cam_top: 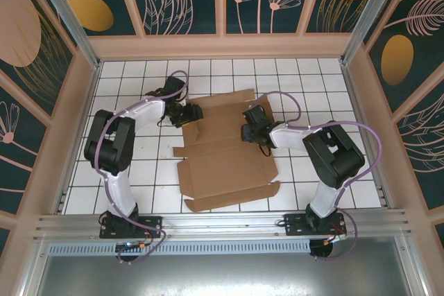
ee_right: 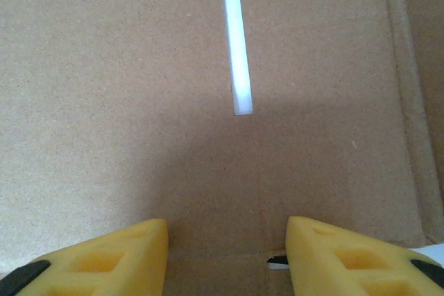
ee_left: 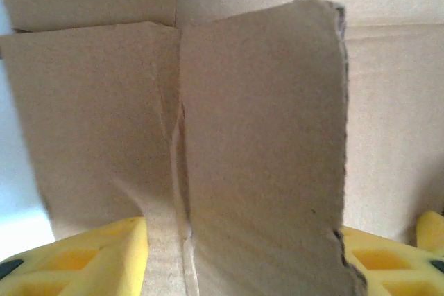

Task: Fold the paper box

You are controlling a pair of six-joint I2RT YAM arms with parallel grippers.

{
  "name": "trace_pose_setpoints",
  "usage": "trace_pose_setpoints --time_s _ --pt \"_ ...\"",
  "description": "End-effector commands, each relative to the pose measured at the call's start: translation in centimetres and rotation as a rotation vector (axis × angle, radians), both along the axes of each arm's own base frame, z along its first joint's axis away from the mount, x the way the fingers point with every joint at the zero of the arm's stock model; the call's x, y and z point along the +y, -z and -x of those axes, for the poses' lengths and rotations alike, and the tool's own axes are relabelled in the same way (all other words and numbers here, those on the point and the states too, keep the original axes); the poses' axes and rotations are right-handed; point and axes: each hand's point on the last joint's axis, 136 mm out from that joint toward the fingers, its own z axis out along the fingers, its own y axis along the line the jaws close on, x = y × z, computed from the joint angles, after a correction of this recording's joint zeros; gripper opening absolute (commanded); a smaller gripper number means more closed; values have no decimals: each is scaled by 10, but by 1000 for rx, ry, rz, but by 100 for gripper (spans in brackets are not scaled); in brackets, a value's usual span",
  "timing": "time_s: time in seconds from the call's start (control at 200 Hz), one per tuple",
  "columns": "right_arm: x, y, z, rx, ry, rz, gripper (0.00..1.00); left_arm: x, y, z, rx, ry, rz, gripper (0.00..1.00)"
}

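As both your elbows bend outward, left gripper point(cam_top: 191, 114) stands spread around the paper box's point(cam_top: 225, 168) raised far-left flap point(ee_left: 257, 136); right gripper point(cam_top: 248, 129) points down, spread.

The paper box point(cam_top: 225, 164) lies in the middle of the worktop point(cam_top: 139, 171). The left gripper point(cam_top: 189, 114) is at its far left corner, with a raised flap point(ee_left: 263, 136) between its fingers point(ee_left: 90, 254). The right gripper point(cam_top: 248, 126) is above the far right part, just before a slit point(ee_right: 236, 46)

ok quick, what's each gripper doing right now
Left gripper: open, a flap of the paper box standing ungripped between its jaws.
Right gripper: open over the paper box, holding nothing.
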Motion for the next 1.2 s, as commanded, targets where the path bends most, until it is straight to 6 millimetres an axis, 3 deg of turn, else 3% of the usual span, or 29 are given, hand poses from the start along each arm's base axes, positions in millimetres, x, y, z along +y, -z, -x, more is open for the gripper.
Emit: trace_pose_setpoints --time_s 0.0,0.08,0.18,0.27,0.545,0.681,0.761,0.861,0.981,1.196 --pt "-2 35 31 145 -17 26 49 -37 0 6 23 70 52 61" --pt "-3 36 31 146 -16 32 49 -40 -1 4 23 77 41 61" --pt "-6 36 32 143 -12 44 49 -31 -18 -1 -26 69 -6 63" --pt "-6 35 31 138 -13 45 49 -15 -30 1 -57 56 -72 66" --pt "-5 35 30 136 -20 46 49 43 -40 22 -74 -9 -215 66" --pt "-4 34 30 135 -25 46 49 60 -40 25 -71 -38 -220 64" --pt "-4 34 30 136 -25 50 49 65 -36 25 -68 -36 -232 54" --pt "-6 33 29 129 -23 58 49 70 -28 25 -57 -25 -274 25" --pt "-8 35 30 129 -24 69 48 80 -20 24 -44 -8 -351 0" --pt "-10 37 29 122 -1 108 46 101 2 26 -15 44 -652 0"
